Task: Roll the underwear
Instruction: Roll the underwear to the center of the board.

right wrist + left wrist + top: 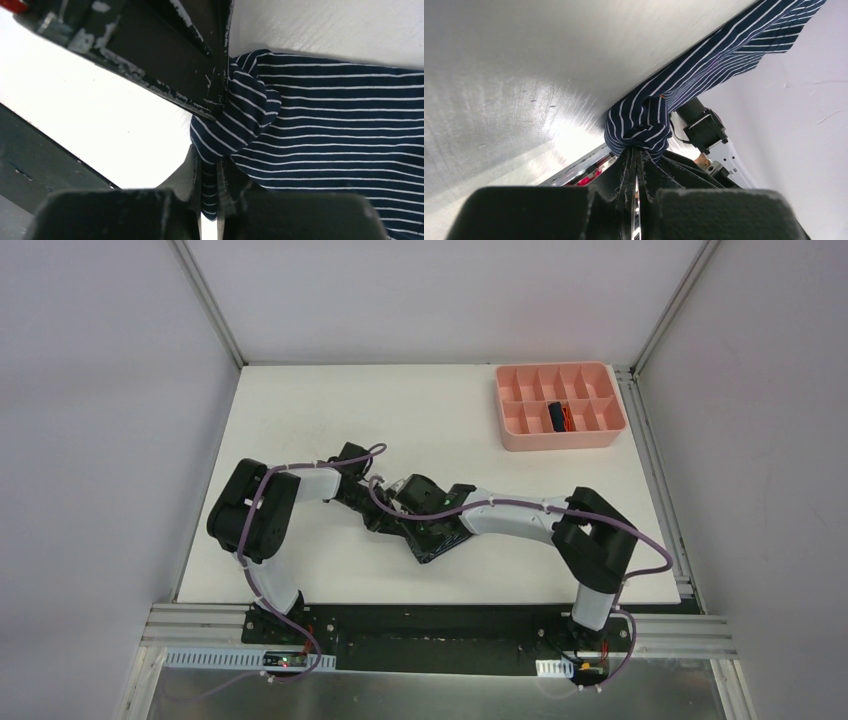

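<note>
The striped briefs (437, 540), dark blue with thin pale lines, lie on the white bench (300, 420) well apart from the pink tray (560, 441). In the overhead view they sit to the left of the tray and closer to the arm bases than it is, and there they show only as a dark patch largely covered by the two wrists.

One corner of the striped briefs (644, 125) is gathered into a tight knot of cloth. The left tool (636, 152) has its fingers pressed together on this knot, and the rest of the cloth stretches away from it in a taut band.

Just beside that grip, the right tool (210, 172) pinches a fold of the striped briefs (325, 130), with its two fingers almost meeting on a thin layer of fabric. In the right wrist view the scuffed black fingers of the left tool (210, 75) touch the same bunched corner from above, so the two tools hold the cloth side by side. The wider part of the garment lies flat on the bench.

The navy briefs (558, 416) are a compact dark bundle with orange trim. They sit inside the pink tray, in a middle compartment of the row nearer the arms.
</note>
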`<state>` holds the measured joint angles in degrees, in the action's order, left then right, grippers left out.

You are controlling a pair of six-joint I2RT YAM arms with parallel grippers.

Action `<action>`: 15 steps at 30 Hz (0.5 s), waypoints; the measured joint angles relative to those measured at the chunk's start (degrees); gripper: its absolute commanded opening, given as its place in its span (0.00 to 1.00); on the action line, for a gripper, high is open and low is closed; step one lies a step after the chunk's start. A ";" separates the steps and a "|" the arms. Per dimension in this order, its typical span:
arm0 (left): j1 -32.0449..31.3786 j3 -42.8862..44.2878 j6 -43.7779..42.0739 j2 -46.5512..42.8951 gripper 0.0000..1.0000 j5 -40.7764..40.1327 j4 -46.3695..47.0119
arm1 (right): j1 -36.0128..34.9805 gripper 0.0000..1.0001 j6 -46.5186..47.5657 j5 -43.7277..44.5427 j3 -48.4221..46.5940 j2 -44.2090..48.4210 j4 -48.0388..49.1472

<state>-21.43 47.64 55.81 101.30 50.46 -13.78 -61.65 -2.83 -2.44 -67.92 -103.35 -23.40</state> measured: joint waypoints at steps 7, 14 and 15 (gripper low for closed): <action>0.00 0.00 2.45 -1.40 0.09 0.07 -1.14 | 3.45 0.00 -3.63 -5.79 6.93 3.50 8.33; 0.00 -0.24 5.29 -8.22 0.12 0.46 -2.36 | 9.38 0.00 -7.67 -19.47 20.24 8.52 25.27; 0.00 -0.28 5.40 -8.98 0.13 0.50 -2.56 | 9.84 0.00 -8.48 -21.24 21.88 8.85 27.80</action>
<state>-21.43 47.35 61.21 92.31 50.96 -16.34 -51.81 -11.31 -23.68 -46.04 -94.50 4.40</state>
